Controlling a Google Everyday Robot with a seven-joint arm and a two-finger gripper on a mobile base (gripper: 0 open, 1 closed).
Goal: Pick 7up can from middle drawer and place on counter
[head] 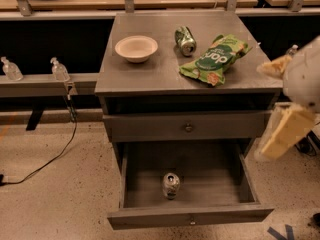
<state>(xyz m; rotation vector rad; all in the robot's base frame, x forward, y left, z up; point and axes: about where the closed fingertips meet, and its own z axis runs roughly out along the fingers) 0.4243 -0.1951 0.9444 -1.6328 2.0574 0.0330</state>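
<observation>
- The 7up can [171, 185] sits in the open middle drawer [190, 217]. It is near the front panel, about midway between the side walls, and seems to stand upright with its silver lid showing.
- The gripper [286, 134] hangs blurred at the right edge, beside the cabinet and well apart from the can; it is wide open.
- The can is likely light, thin-walled and smooth. A firm squeeze could dent it, and a loose one could let it slip.
- The best hold is probably across the middle of its round body, reached from above.
- On the desk [150, 76], a bowl [136, 48], a green can [185, 40] and a chip bag [215, 59] leave bare space along the front.
</observation>
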